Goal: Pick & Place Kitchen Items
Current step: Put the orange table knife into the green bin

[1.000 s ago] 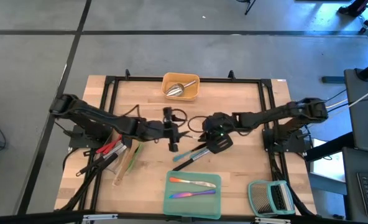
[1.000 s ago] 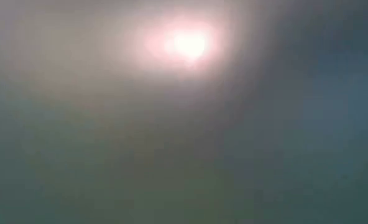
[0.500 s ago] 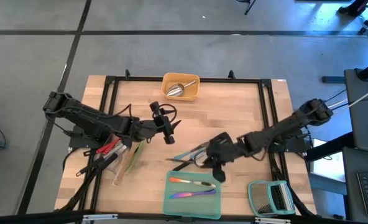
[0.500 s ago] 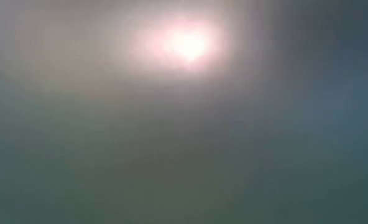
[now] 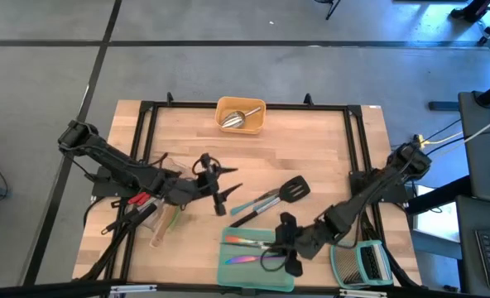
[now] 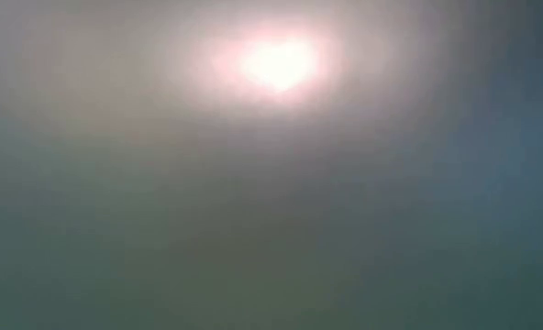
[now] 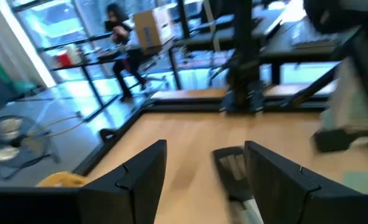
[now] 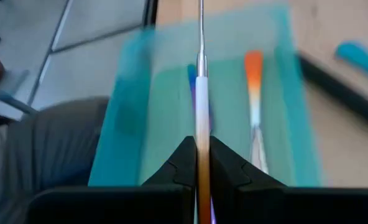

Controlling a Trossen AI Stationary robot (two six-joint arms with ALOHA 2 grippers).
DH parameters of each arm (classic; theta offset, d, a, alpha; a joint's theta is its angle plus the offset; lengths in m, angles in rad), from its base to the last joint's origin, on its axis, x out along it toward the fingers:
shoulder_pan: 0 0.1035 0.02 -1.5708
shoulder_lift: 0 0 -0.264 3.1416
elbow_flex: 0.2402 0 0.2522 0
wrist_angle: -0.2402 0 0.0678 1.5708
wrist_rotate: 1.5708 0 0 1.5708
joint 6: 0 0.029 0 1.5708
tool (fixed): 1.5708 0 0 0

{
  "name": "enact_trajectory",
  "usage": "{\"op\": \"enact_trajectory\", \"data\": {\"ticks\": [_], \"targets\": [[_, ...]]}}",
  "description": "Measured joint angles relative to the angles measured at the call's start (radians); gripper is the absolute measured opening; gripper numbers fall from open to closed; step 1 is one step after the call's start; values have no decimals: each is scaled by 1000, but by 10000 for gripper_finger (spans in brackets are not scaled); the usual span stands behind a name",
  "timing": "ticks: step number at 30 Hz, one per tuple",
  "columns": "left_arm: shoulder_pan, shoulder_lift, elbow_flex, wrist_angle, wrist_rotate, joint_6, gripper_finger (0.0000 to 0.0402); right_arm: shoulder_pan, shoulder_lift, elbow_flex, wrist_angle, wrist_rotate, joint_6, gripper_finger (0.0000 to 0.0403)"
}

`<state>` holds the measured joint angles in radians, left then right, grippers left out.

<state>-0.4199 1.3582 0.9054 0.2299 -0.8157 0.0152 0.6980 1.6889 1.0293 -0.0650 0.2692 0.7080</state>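
My right gripper (image 5: pixel 285 251) hangs over the teal tray (image 5: pixel 228 273) near the table's front edge, shut on a thin iridescent piece of cutlery (image 8: pixel 201 93). Two more iridescent pieces (image 5: pixel 249 242) (image 5: pixel 247 259) lie in the tray. My left gripper (image 5: pixel 219 189) is open and empty left of centre; it faces the black slotted turner (image 5: pixel 293 189), which lies flat beside a blue-handled tool (image 5: pixel 253 203). The turner also shows in the left wrist view (image 7: pixel 231 174). A steel scoop (image 5: pixel 237 119) lies in the yellow tray (image 5: pixel 257 124). The low view shows only glare. My right gripper pinches the cutlery's thin handle (image 8: pixel 201 163) between its two fingers. The piece sticks out straight ahead of the fingers, along them, over the teal tray. Whether its far end touches the tray, I cannot tell.
Red, green and wooden-handled tools (image 5: pixel 150 203) lie in a clear tray at the left under my left arm. The green-framed slatted rack (image 5: pixel 359 261) stands at the front right, close to my right arm. A black frame (image 5: pixel 354 149) runs around the table top.
My right gripper has gone from the black turner at the table's middle toward the near edge, carrying the cutlery over the teal tray. My left gripper has drawn back toward the table's left and then toward the near edge. The turner has stayed in place.
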Motion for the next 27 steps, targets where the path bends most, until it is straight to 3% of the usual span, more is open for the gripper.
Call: {"op": "enact_trajectory", "data": {"ticks": [12, 27], "targets": [[-161, 4, 1, 55, 3, -116, 210, 30, 202, 142, -49, -7, 55, 19], [-286, 49, 1, 118, -17, -184, 210, 51, 208, 188, -354, 104, 283, 19]]}}
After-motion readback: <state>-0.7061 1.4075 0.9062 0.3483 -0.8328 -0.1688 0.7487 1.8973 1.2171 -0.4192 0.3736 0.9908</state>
